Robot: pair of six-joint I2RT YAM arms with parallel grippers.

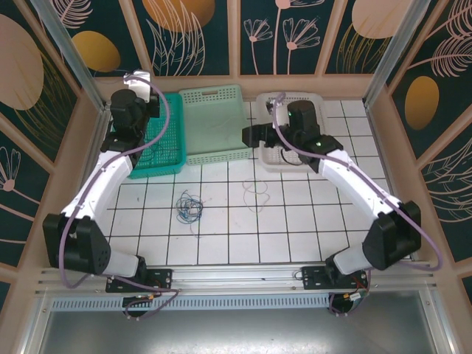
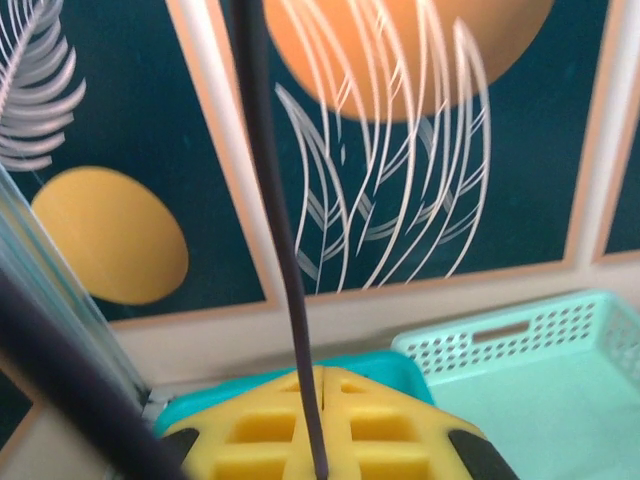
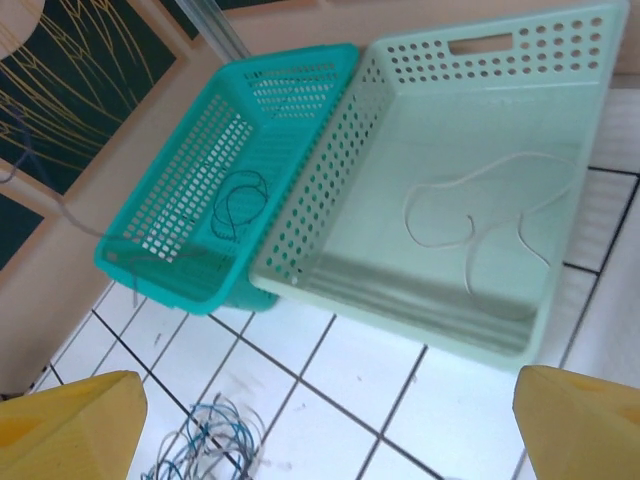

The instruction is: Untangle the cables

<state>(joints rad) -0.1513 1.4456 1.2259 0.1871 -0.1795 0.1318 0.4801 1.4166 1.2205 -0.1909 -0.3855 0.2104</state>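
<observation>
The cables are hair-thin wires lying in loose loops. Left of the mint basket point(image 1: 214, 125), the teal basket point(image 1: 158, 168) holds a dark cable point(image 3: 238, 200) curled into a few overlapping rings on its floor. The left gripper point(image 2: 320, 440) hangs above that teal basket. Its yellow fingers point(image 2: 260, 435) are pressed together on a dark strand point(image 2: 290, 280) that runs straight up out of the pinch; where its far end goes I cannot tell.

Inside the mint basket lies a pale cable point(image 3: 470, 215), one open, wandering loop with a tail. In front of the mint basket, on the white tiles point(image 1: 295, 228), sits the blue tangle point(image 1: 188, 209), blue, dark and paler wires wound into a small nest. Just right of it, a thin pale loop point(image 1: 256, 193) lies alone on the tiles.

The right gripper point(image 3: 320, 425) hovers at the mint basket's right edge, beside the white basket point(image 1: 274, 164). Its fingers are spread wide with nothing between them.

The right wrist view makes the rings in the teal basket and the pale cable plain, while from overhead they are too faint to trace. The left wrist view shows the pinch on the strand close up. The overhead view takes in the lone loop and the white basket.
</observation>
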